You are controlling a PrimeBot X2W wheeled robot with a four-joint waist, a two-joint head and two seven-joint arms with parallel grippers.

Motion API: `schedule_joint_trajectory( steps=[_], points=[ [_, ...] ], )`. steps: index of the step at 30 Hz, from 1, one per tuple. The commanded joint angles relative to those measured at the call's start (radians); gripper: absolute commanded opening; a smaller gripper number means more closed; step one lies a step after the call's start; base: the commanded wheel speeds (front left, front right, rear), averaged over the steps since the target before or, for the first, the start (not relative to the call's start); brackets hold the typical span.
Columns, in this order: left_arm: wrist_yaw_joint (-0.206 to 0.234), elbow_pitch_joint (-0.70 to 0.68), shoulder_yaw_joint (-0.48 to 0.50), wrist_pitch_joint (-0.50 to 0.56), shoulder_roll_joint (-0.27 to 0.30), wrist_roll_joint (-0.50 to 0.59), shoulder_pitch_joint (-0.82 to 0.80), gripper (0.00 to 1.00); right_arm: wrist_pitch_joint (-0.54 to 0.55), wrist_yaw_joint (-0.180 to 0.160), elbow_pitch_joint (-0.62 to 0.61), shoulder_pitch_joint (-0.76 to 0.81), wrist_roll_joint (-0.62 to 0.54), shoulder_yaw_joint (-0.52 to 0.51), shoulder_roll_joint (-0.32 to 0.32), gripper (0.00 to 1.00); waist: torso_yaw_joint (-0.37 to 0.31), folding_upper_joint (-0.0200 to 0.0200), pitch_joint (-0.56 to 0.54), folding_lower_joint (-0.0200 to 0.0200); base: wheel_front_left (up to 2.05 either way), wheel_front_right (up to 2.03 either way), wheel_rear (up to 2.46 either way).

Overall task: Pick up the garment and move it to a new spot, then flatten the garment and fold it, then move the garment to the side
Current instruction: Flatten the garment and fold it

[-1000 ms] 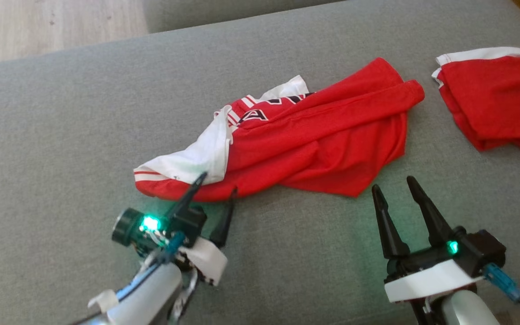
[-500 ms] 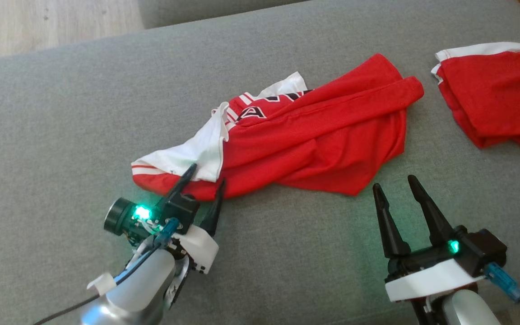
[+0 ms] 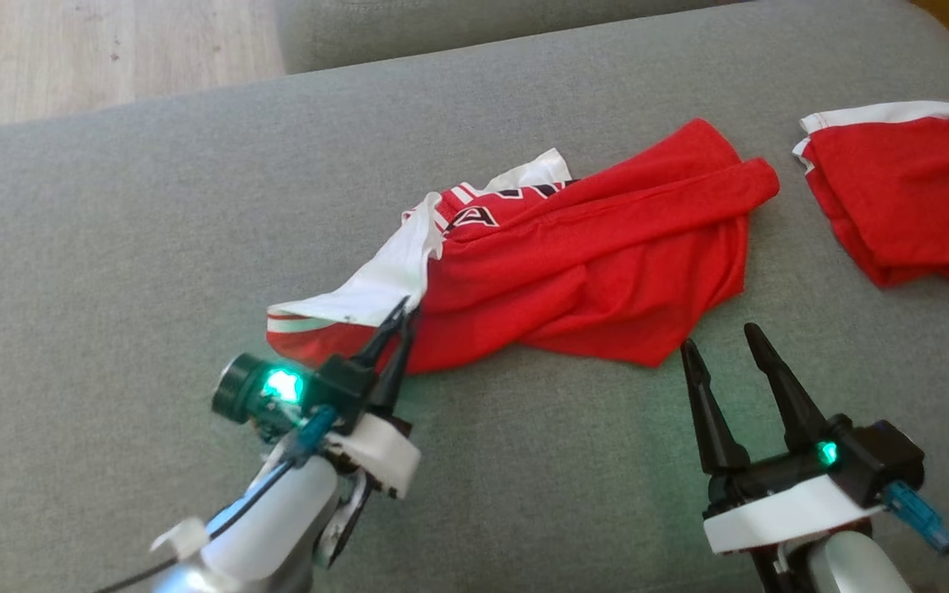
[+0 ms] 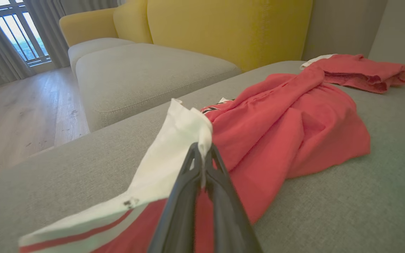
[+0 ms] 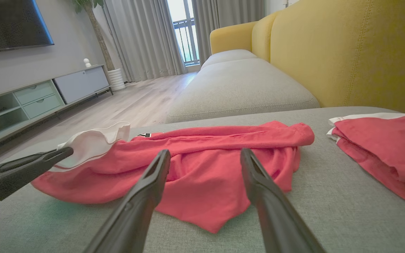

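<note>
Garment (image 3: 590,255), long axis lower-left to upper-right, head view

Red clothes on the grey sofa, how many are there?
2. A crumpled red-and-white jersey lies in the middle, its white edge pinched in the left gripper. A folded red garment with white trim lies apart to its right. Others may be hidden outside the views.

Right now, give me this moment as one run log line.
phase: grasp | left claw: shut on garment, white edge | right claw: open, empty | second red garment: far right, apart | surface: grey sofa cushion
</note>
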Motion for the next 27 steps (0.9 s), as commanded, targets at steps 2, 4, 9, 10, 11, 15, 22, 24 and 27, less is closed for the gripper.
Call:
schedule_joint_trajectory(
  steps=[2, 4, 9, 10, 11, 15, 22, 24, 27],
  points=[
    [0.027, -0.082, 0.068, -0.012, 0.056, 0.002, 0.015, 0.0, -0.006, -0.001, -0.026, -0.003, -0.003, 0.018, -0.016, 1.0, 0.007, 0.0, -0.007, 0.0, 0.0, 0.0, 0.0],
    [0.044, -0.131, 0.091, -0.012, 0.081, -0.006, 0.037, 0.0, -0.006, -0.001, -0.024, -0.009, 0.0, 0.012, -0.024, 1.0, 0.014, 0.0, -0.007, 0.0, 0.0, 0.0, 0.0],
    [0.079, -0.257, 0.127, -0.012, 0.147, -0.005, 0.068, 0.0, -0.006, -0.001, -0.013, -0.056, 0.015, -0.011, -0.072, 1.0, 0.041, 0.0, 0.005, 0.0, 0.0, 0.0, 0.0],
    [0.084, -0.279, 0.131, -0.012, 0.156, -0.005, 0.072, 0.0, -0.006, -0.001, -0.004, -0.069, 0.019, -0.012, -0.087, 1.0, 0.045, 0.0, 0.008, 0.0, 0.0, 0.0, 0.0],
    [0.096, -0.321, 0.139, -0.012, 0.17, -0.005, 0.081, 0.0, -0.006, -0.001, 0.019, -0.107, 0.04, -0.007, -0.124, 1.0, 0.051, 0.0, 0.017, 0.0, 0.0, 0.0, 0.0],
    [0.123, -0.39, 0.149, -0.001, 0.193, -0.001, 0.091, 0.0, 0.012, -0.001, 0.121, -0.212, 0.115, 0.005, -0.215, 1.0, 0.059, 0.0, 0.043, 0.0, 0.0, 0.0, 0.0],
    [0.134, -0.445, 0.141, 0.026, 0.212, 0.011, 0.082, 0.0, 0.237, -0.001, 0.281, -0.441, 0.281, 0.057, -0.374, 1.0, 0.078, 0.0, 0.083, 0.0, 0.0, 0.0, 0.0],
    [0.135, -0.451, 0.14, 0.029, 0.212, 0.014, 0.074, 0.0, 0.297, -0.001, 0.309, -0.487, 0.323, 0.082, -0.407, 1.0, 0.084, 0.0, 0.095, 0.0, 0.0, 0.0, 0.0],
    [0.136, -0.455, 0.137, 0.036, 0.214, 0.017, 0.065, 0.0, 0.379, -0.001, 0.346, -0.548, 0.37, 0.126, -0.443, 1.0, 0.09, 0.0, 0.113, 0.0, 0.0, 0.0, 0.0]
  ],
)
